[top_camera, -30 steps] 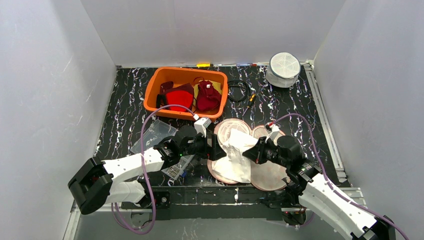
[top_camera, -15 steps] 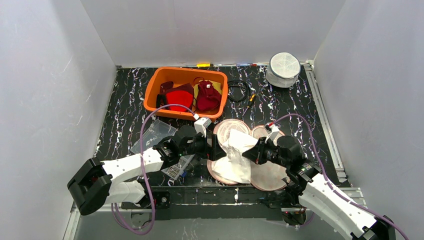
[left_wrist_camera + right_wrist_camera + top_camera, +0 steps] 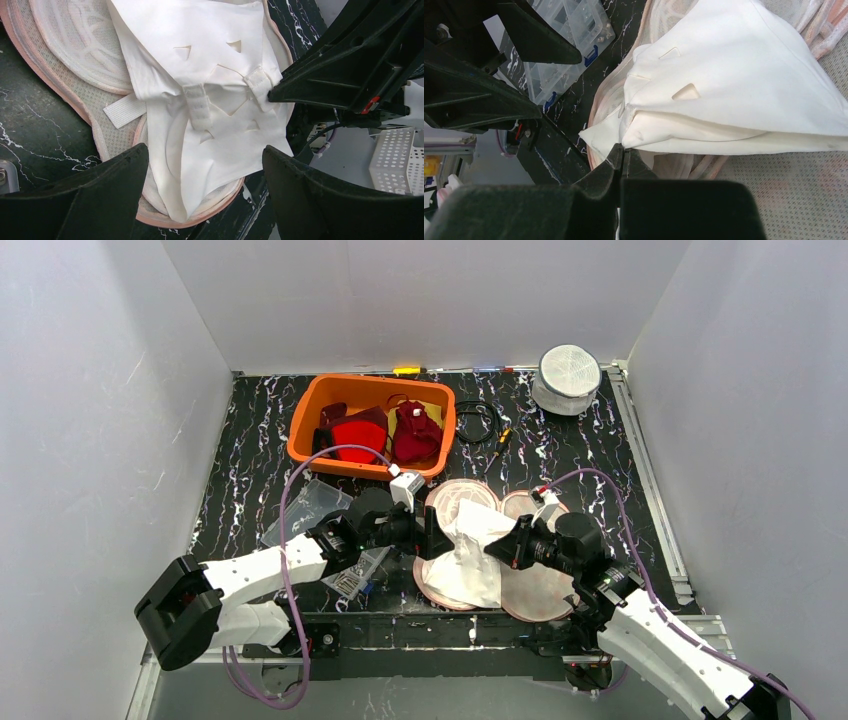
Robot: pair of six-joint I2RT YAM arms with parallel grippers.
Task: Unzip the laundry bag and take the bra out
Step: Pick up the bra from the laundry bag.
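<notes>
Arms converge over the near middle of the table. Top view: the left arm runs low from its base at the lower left, forearm angled up and to the right, wrist levelled so that the left gripper points rightward at the bra. The right arm rises from the lower right, elbow bent, forearm directed up and to the left, with the right gripper pointing leftward to face its partner across the garment.

Left wrist view: the left fingers stand wide apart and released, one on each side of the white bra, touching nothing. The tip of the right gripper meets the bra at its hook-and-strap end.

Right wrist view: the right fingers are clenched together, pinching a fold at the edge of the white fabric, which spreads away above them.

The bra drapes from that pinch down across the laundry bag, a pink-rimmed mesh pouch lying opened flat on the table between the two grippers. An orange bin holding red garments sits farther back. A clear organiser box lies beside the left forearm.
</notes>
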